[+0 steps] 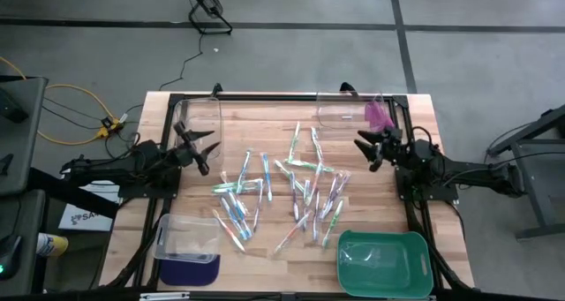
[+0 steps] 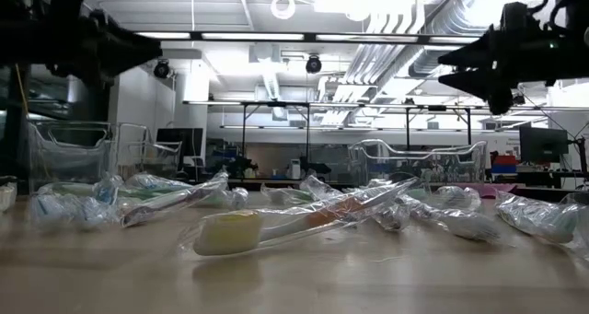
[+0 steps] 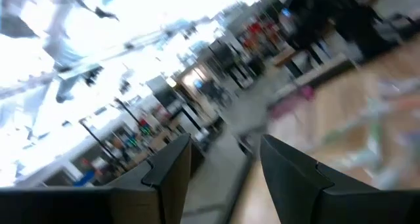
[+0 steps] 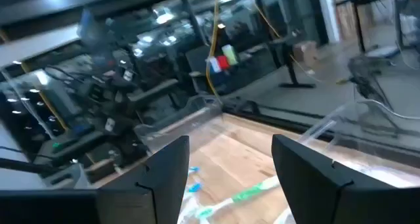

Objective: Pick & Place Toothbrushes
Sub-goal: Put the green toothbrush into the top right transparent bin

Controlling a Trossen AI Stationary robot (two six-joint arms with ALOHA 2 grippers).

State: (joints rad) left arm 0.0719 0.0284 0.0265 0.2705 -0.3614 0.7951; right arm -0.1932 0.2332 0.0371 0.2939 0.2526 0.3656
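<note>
Several wrapped toothbrushes (image 1: pixel 291 191) lie scattered flat on the middle of the wooden table, in green, blue, pink-orange and pale tones; in the low view they show as crinkled clear wrappers (image 2: pixel 276 226). My left gripper (image 1: pixel 205 153) hovers open above the table's left part, left of the pile. My right gripper (image 1: pixel 365 151) hovers open on the right side, right of the pile. Both are raised high in the low view. In the right wrist view a green toothbrush (image 4: pixel 252 193) shows between the fingers, far below them.
Clear bins stand at the far left (image 1: pixel 199 117) and far right (image 1: pixel 349 109), the latter with something purple beside it. A clear bin on a dark blue lid (image 1: pixel 187 239) sits at the near left, a green tray (image 1: pixel 385 261) at the near right.
</note>
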